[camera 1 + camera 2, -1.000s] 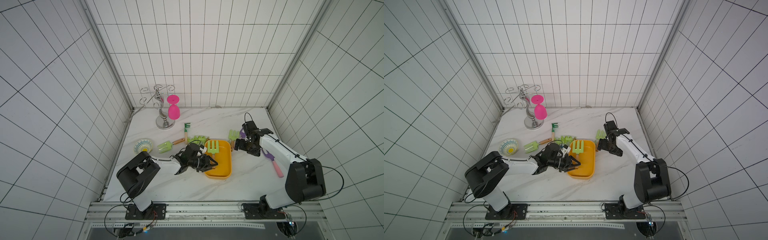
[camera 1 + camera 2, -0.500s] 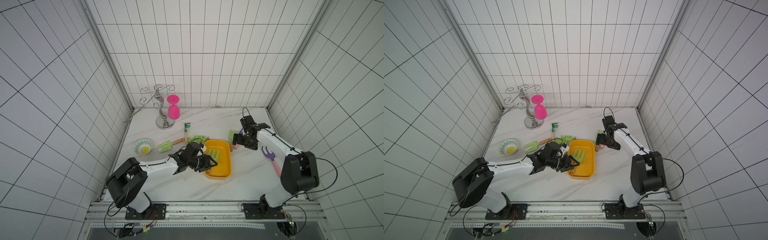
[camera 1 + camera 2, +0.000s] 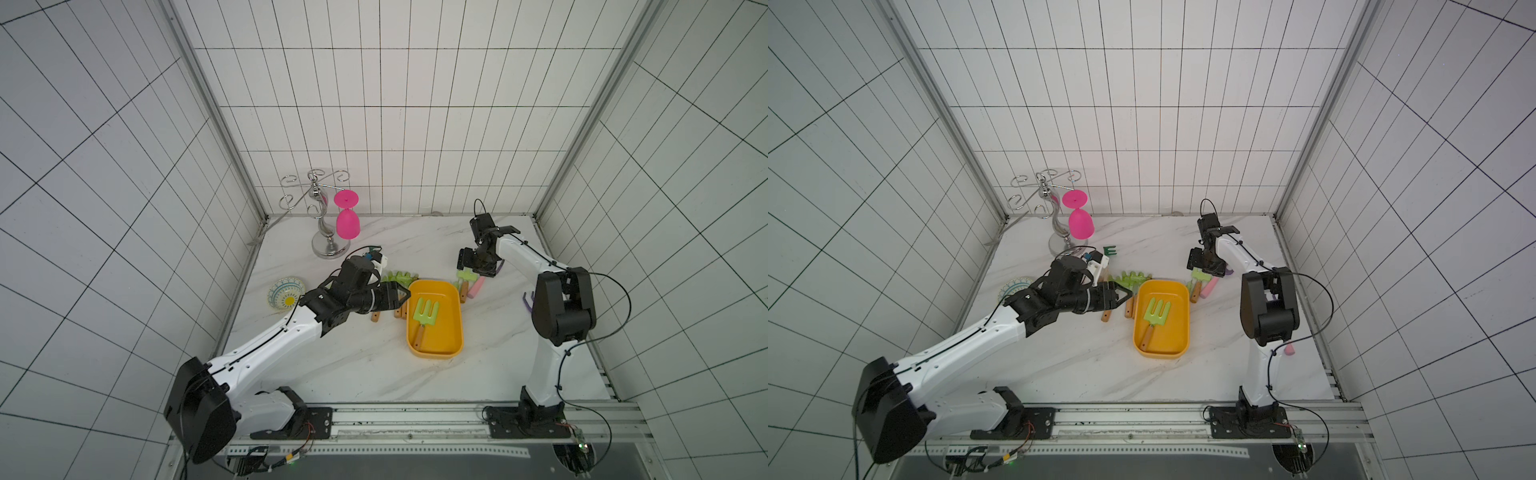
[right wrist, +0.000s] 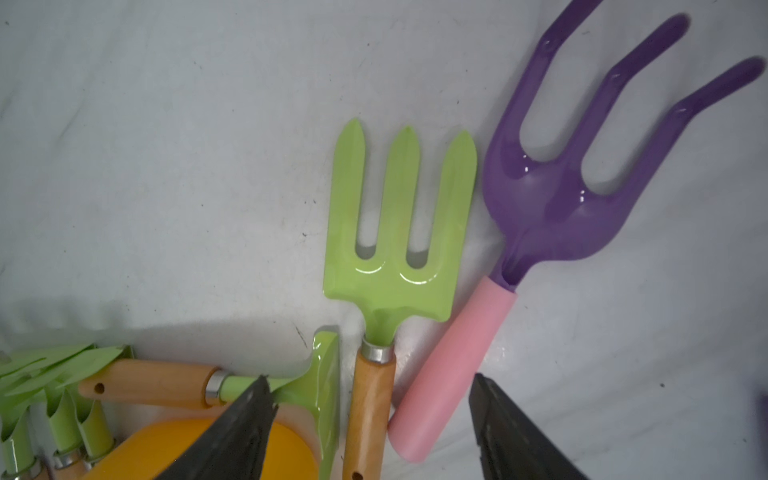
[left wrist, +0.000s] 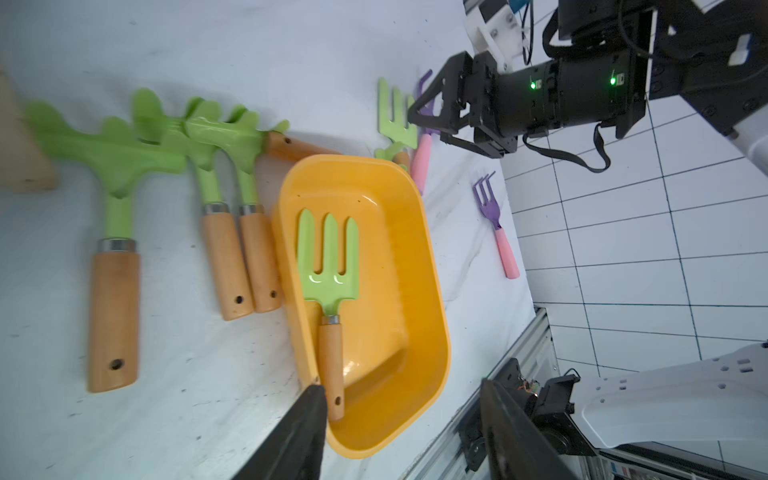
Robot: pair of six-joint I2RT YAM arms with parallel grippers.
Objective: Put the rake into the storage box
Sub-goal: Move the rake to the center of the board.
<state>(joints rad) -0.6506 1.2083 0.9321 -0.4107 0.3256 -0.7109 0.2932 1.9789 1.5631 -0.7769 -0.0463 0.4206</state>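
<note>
The yellow-orange storage box point(image 3: 436, 354) point(image 3: 1160, 353) point(image 5: 395, 291) sits mid-table. A green three-pronged rake point(image 3: 426, 318) point(image 3: 1156, 313) point(image 5: 328, 266) with a wooden handle lies loose inside it. My left gripper point(image 3: 404, 297) point(image 3: 1128, 293) point(image 5: 399, 399) is open just outside the box's left rim, holding nothing. Just past the box's far right corner, my right gripper point(image 3: 477, 272) point(image 3: 1208, 270) point(image 4: 370, 386) hovers open. Its jaws straddle the wooden handle of a second green rake point(image 4: 399, 232) and the pink handle of a purple rake point(image 4: 561, 195), not touching either.
Several green wooden-handled rakes point(image 3: 399, 276) point(image 5: 116, 166) lie against the box's left side. Another purple rake point(image 3: 528, 301) point(image 5: 494, 216) lies by the right arm. A glass rack with a pink glass point(image 3: 347, 224), a patterned bowl point(image 3: 286, 293) and a small green rake stand left and back.
My left gripper has lowered the green rake into the box, let go of it and drawn back left. My right gripper has shifted left over the two handles, its jaws narrowing.
</note>
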